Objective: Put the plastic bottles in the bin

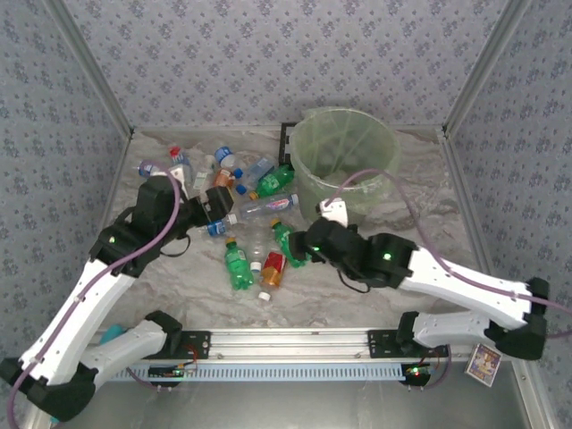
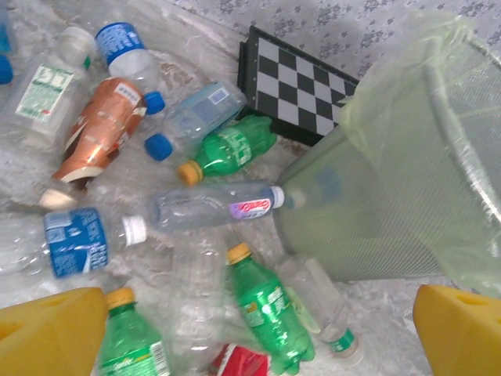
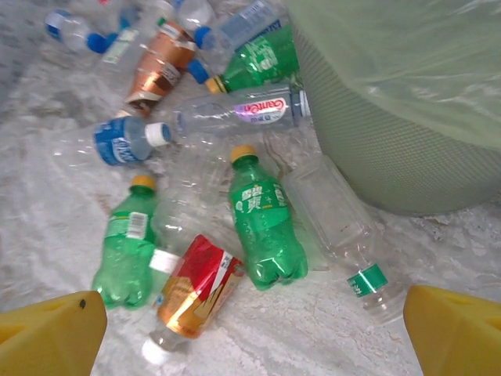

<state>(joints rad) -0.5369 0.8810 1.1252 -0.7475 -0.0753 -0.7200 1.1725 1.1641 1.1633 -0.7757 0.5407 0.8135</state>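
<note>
Several plastic bottles lie scattered on the marble tabletop left of the bin (image 1: pixel 356 174), a pale green bucket lined with a thin bag. My left gripper (image 1: pixel 217 207) is open over the pile; its yellow fingertips (image 2: pixel 51 333) frame a green bottle (image 2: pixel 270 305) and a crushed clear one. A clear bottle with a purple label (image 2: pixel 215 207) touches the bin (image 2: pixel 391 180). My right gripper (image 1: pixel 304 243) is open too, hovering above a green bottle (image 3: pixel 264 215), a red-labelled bottle (image 3: pixel 196 286) and a clear bottle with a green band (image 3: pixel 337 227) lying against the bin (image 3: pixel 407 102).
A black chessboard (image 2: pixel 301 86) lies behind the bin at the back. More bottles, brown-labelled (image 2: pixel 98 129) and blue-labelled (image 2: pixel 78 239), lie toward the back left. Patterned walls enclose the table on three sides. Bare marble lies in front of the pile (image 3: pixel 313 329).
</note>
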